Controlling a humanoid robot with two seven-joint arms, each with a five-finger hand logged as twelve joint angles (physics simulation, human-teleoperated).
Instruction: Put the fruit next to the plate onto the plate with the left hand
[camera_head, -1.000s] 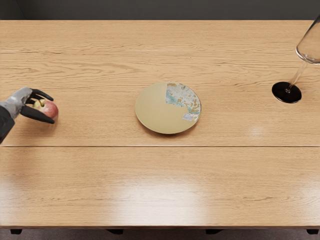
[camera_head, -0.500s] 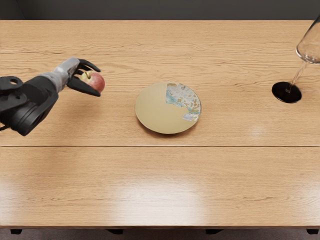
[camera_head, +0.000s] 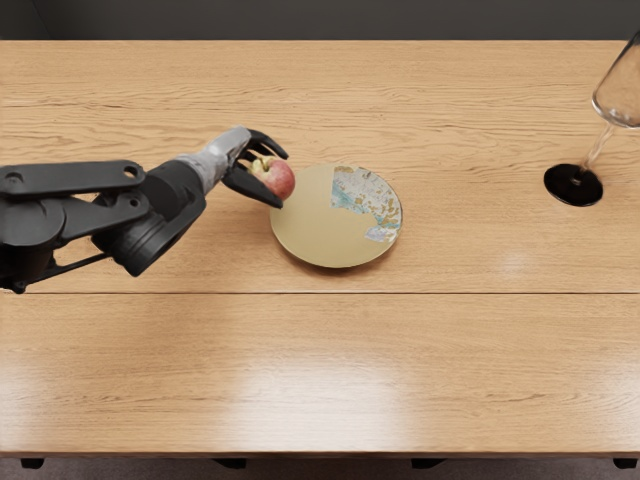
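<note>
Left hand (camera_head: 243, 162) enters from the left edge, arm extended. Its dark fingers (camera_head: 251, 189) are curled around a red apple (camera_head: 279, 179), which sits between them. The plate (camera_head: 310, 228) lies on the table (camera_head: 320, 370) just right of the fingertips, its left rim beneath the apple; contact cannot be determined. A wine glass (camera_head: 573, 185) stands far to the fingers' right.

My feed is evenly bright and sharp from edge to edge, with no blur and no bending at the borders. The light looks to come from overhead. A broad soft sheen lies on the table (camera_head: 150, 350) toward 6 o'clock, and a smaller gleam sits toward 3 o'clock, below the wine glass (camera_head: 573, 185). Shadows are faint: a thin dark line hugs the plate (camera_head: 330, 262) at its 6 o'clock rim, and I see hardly any under the left hand (camera_head: 238, 160) gripping the apple (camera_head: 277, 178). Beyond the table at 12 o'clock it is dark.
</note>
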